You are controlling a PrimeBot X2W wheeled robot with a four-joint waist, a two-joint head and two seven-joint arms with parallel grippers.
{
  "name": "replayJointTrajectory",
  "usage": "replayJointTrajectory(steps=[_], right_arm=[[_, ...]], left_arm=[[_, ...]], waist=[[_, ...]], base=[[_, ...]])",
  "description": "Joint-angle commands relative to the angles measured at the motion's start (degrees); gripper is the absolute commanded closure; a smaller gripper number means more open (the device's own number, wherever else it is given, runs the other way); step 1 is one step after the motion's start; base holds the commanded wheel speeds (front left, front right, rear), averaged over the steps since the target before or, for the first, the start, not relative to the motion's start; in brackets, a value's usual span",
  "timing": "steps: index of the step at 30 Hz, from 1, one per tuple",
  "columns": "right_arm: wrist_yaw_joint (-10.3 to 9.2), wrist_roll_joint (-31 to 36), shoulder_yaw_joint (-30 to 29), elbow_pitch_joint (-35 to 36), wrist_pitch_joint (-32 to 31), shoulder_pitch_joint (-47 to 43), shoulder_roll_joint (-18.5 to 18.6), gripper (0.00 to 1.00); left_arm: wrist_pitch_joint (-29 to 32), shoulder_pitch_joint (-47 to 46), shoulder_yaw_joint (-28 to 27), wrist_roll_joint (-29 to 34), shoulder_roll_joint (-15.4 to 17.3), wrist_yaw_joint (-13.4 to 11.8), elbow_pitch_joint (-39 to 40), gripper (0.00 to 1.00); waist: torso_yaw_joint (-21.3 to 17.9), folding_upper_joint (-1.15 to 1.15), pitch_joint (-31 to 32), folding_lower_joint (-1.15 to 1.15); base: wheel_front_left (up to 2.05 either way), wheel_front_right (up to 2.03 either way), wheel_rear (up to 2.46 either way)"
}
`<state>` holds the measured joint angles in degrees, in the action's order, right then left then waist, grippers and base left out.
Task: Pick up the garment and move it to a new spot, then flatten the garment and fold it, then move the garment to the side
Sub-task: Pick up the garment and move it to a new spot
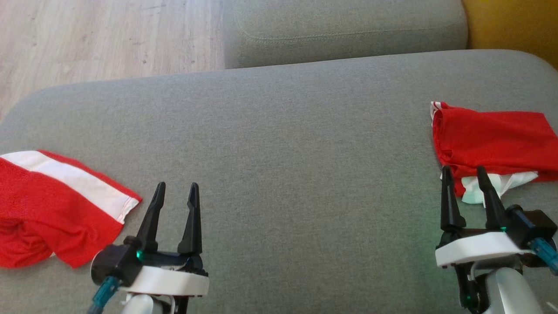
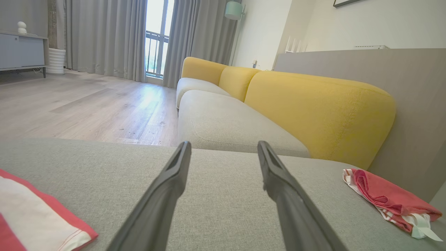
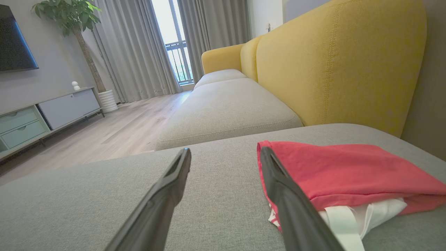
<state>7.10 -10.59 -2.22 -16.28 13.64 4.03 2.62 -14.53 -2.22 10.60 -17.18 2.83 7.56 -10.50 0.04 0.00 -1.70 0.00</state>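
You're clearly in someone's living room here: big sofa point(image 2: 216, 118) with yellow backs, wood floor point(image 2: 87, 104), long grey curtains point(image 2: 104, 38) by a balcony door point(image 2: 155, 42), plus a TV point(image 3: 14, 42), a potted plant point(image 3: 69, 17) and a low cabinet point(image 3: 66, 108).

— What colour lies left of the left gripper point(image 1: 177, 185)?
— A red garment point(image 1: 39, 213), crossed by one broad white band with a thin red edge.
— And just beyond the right gripper point(image 1: 462, 168)?
— A folded garment point(image 1: 492, 135), plain red on top and white beneath. Its far corner looks striped red and white, though it's too small to be sure.
— The fingers point(image 1: 151, 218)?
— Black, on white bases. Under both grippers the cushion point(image 1: 283, 144) is plain grey weave, and the backrest point(image 1: 510, 22) far ahead is mustard yellow.
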Motion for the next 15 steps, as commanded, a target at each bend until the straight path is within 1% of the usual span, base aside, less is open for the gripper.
replayJointTrajectory(steps=[1, 8, 15], right_arm=[[0.39, 0.0, 1.2, 1.5, 0.7, 1.8, 0.3, 0.0], [0.39, -0.5, 3.5, 1.5, 0.7, 1.6, 0.3, 0.0], [0.39, -1.7, 6.3, 1.4, 0.5, 1.2, 0.3, 0.0]], left_arm=[[-0.5, -1.9, -2.2, -0.4, 0.1, -0.3, 1.8, 0.0], [-0.5, -2.3, -2.6, -0.4, 0.1, -0.7, 1.4, 0.0], [-0.5, -2.2, -3.3, 0.1, 0.1, -0.9, 1.0, 0.0]], waist=[[0.2, 0.0, -0.1, 0.0], [3.5, 0.0, 0.0, 0.0], [9.5, 0.0, 0.2, 0.0]], base=[[0.0, 0.0, 0.0], [0.0, 0.0, 0.0], [0.0, 0.0, 0.0]])
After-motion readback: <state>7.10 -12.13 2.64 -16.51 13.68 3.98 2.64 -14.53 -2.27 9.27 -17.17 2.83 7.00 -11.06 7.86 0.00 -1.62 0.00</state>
